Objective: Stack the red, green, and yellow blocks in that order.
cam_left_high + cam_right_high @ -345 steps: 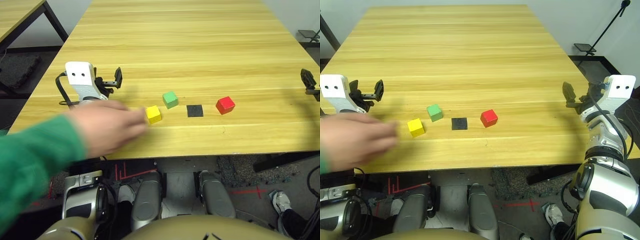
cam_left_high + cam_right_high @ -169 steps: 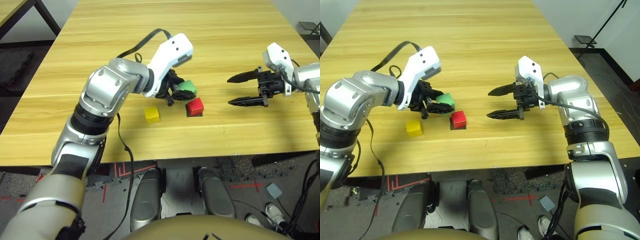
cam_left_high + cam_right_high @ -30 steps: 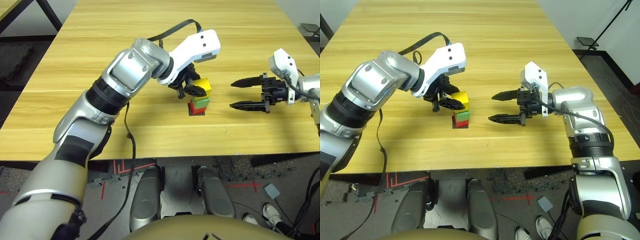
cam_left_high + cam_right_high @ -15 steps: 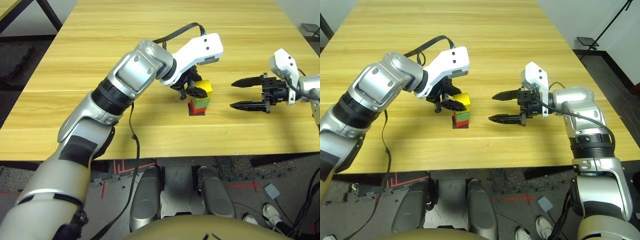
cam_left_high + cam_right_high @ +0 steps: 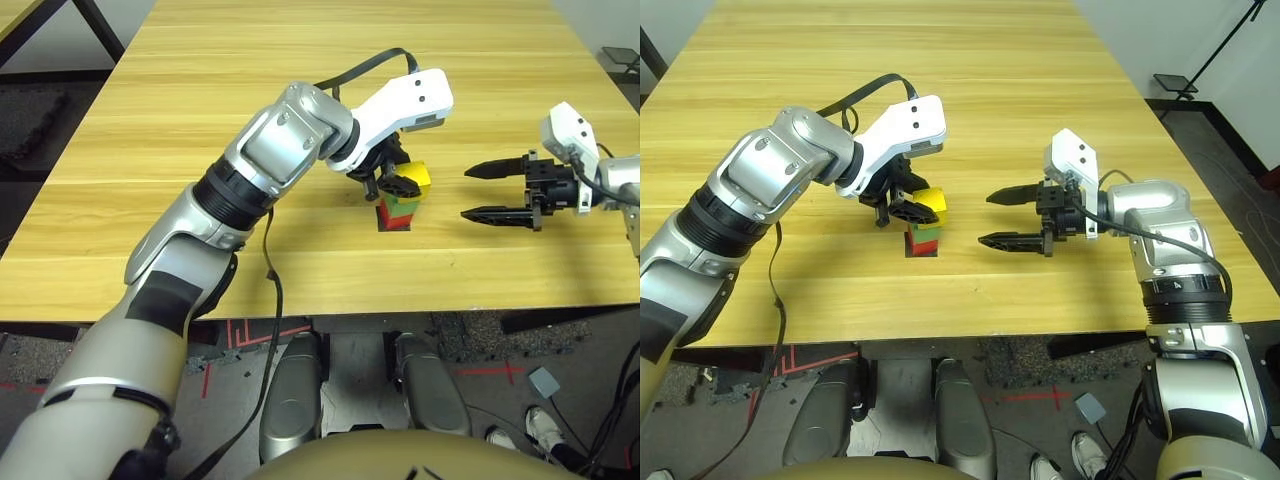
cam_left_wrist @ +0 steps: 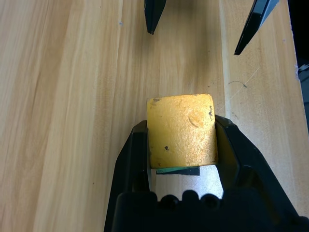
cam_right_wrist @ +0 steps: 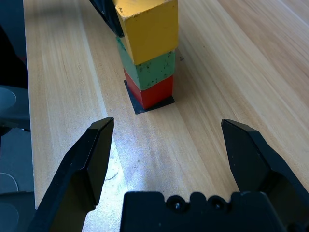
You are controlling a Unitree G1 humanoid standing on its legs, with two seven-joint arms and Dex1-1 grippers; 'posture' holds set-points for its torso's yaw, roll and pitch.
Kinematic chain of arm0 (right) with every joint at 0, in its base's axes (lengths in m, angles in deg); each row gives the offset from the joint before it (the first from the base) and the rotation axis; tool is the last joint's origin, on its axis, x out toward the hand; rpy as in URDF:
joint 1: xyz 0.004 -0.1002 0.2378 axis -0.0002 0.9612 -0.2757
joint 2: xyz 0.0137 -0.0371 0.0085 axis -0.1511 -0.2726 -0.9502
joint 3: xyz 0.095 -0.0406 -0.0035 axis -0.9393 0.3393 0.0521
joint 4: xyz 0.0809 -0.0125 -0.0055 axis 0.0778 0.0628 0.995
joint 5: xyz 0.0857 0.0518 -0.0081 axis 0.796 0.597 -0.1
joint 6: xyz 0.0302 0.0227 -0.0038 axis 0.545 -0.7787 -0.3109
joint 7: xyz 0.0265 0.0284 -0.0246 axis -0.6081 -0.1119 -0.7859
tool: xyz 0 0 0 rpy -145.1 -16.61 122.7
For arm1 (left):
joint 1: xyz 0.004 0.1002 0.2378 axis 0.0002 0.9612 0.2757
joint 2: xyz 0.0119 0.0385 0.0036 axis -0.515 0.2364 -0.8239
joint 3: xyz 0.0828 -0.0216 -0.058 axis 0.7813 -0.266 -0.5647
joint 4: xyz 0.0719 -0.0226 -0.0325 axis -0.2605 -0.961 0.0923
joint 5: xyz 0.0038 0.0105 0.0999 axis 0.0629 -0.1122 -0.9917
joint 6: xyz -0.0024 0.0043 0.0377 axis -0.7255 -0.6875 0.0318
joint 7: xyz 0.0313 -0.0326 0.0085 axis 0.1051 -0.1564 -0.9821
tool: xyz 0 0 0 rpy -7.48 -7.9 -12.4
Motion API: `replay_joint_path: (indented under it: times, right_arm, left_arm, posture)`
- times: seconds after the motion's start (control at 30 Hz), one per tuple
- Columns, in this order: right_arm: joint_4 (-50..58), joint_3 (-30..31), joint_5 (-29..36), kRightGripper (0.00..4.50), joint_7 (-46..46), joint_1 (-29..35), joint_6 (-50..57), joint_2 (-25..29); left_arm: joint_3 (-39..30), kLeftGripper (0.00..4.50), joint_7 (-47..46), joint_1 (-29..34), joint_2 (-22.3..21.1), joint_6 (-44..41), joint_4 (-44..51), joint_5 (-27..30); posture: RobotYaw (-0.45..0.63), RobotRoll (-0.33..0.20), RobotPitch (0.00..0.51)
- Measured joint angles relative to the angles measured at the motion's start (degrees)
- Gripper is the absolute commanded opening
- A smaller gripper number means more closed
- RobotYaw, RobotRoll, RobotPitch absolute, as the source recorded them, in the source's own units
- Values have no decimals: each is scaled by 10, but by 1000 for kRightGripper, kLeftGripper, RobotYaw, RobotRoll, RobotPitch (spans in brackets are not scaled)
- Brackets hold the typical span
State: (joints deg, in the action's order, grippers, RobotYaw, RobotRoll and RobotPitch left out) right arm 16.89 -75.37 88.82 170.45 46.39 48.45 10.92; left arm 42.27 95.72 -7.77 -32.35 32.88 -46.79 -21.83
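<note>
Yellow block sat gripped by its two side faces in the left gripper, on the green block over the red block. Stiff and light, it looked easily nudged. Right gripper waited near, jaws wide, above the bare wooden table.

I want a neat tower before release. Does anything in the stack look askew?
Yes. The yellow block, clamped in the left gripper, sits skewed on the green block, overhanging one side. Green on the red block looks squarer.
</note>
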Motion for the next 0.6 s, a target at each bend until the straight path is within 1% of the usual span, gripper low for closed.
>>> replay_joint_path:
  times: [0.33, 0.5, 0.57, 0.6]
  right_arm:
    - [1, 0, 0, 4500, 0, -1, 0, 0]
    - [-5, 0, 0, 4500, 1, -4, 0, 0]
    - [-11, 0, -1, 4500, 1, -10, -1, 0]
    - [-14, 0, -1, 4500, 2, -13, -2, 0]
  left_arm:
    - [0, 1926, 9, -2, -4, 4, -5, -8]
    - [5, 1926, 20, -2, -22, -19, 17, -8]
    - [4, 1926, 19, -1, -21, -24, 20, -8]
    - [3, 2276, 17, -1, -18, -26, 20, -8]
  posture:
    - [95, 80, 164]
    - [104, 76, 164]
    - [106, 74, 164]
    - [108, 74, 163]
